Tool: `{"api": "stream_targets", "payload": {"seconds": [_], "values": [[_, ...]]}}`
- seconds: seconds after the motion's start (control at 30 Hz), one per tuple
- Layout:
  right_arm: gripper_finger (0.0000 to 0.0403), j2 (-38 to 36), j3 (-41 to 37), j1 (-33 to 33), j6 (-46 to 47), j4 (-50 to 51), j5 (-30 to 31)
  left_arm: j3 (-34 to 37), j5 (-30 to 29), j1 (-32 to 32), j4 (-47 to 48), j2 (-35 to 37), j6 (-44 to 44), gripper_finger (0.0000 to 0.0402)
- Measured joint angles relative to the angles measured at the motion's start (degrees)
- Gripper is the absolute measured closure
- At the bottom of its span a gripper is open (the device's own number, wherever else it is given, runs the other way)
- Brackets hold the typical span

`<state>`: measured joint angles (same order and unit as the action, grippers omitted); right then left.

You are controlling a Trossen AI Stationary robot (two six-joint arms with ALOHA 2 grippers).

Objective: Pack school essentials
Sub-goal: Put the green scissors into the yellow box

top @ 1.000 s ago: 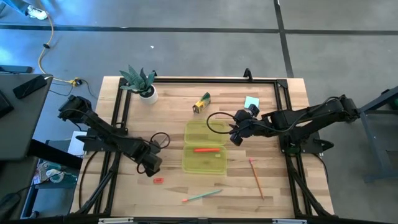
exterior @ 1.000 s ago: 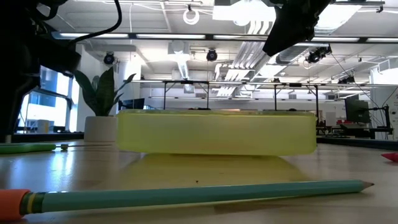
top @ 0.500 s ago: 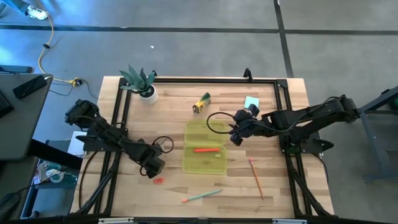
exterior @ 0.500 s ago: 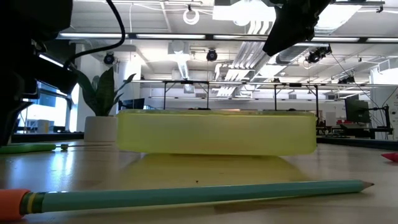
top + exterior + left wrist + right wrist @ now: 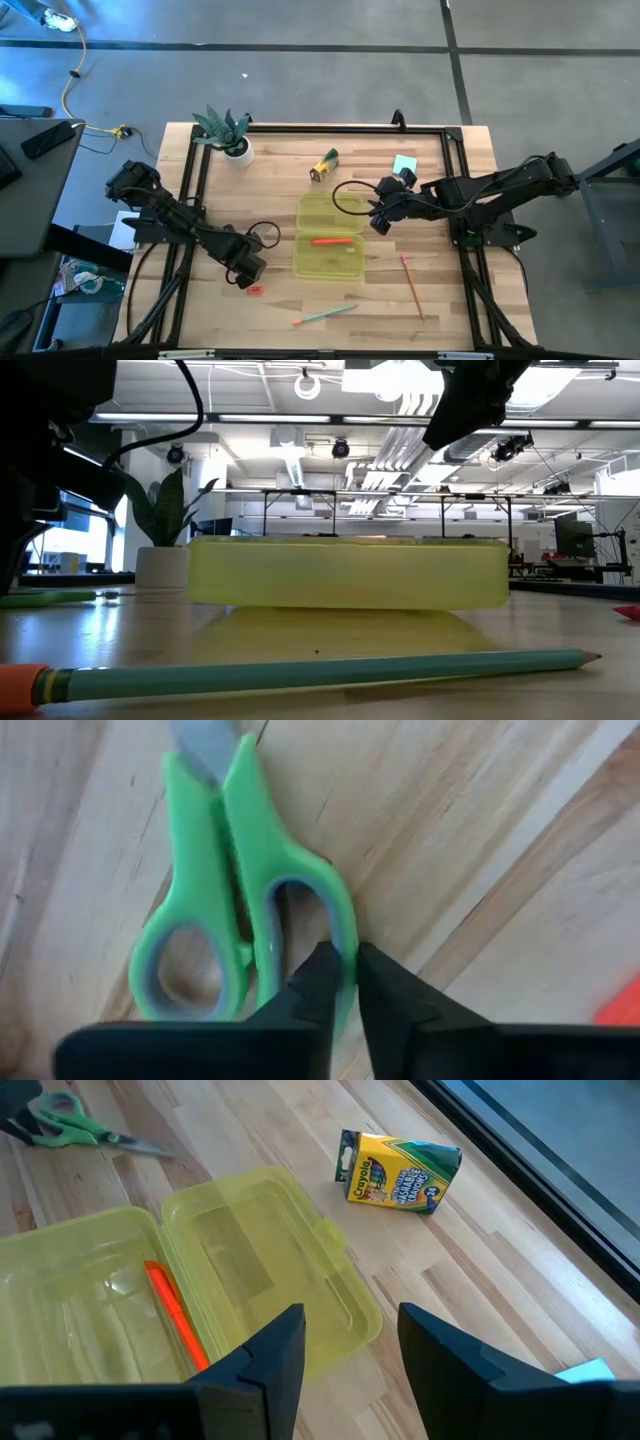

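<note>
Left claw (image 5: 341,982) pinching scissors (image 5: 235,890) handle; blades cropped.

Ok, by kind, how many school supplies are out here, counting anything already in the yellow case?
pens or pencils: 3 (red pen in the case, orange pencil, teal pencil)
scissors: 1
crayon box: 1
notepad: 1
eraser: 1
Total: 7

Bright, even overhead light with soft shadows; ceiling lamps glare in the low view, whose foreground pencil (image 5: 300,672) blurs.
</note>
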<state>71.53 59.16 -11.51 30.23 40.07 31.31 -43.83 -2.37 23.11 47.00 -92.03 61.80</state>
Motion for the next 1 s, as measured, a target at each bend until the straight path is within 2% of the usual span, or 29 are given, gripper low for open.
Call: {"api": "stream_targets", "payload": {"seconds": [0.27, 0.5, 0.77, 1.0], "values": [[0.0251, 0.00, 0.00, -0.01, 0.00, -0.02, -0.02, 0.16, -1.07, 0.32, 0.08, 0.62, -0.33, 0.0388], [0.0251, 0.00, 0.00, 0.00, 0.01, -0.03, -0.03, 0.51, -5.60, 0.26, 0.73, 3.97, -0.49, 0.0392], [0.0251, 0.00, 0.00, -0.02, -0.01, 0.00, -0.04, 0.50, -7.63, 0.59, 0.90, 8.49, -0.48, 0.0393], [0.0251, 0.00, 0.00, 0.00, -0.01, -0.02, -0.04, -2.53, -13.16, 0.60, 0.66, 12.72, -2.33, 0.0396]]}}
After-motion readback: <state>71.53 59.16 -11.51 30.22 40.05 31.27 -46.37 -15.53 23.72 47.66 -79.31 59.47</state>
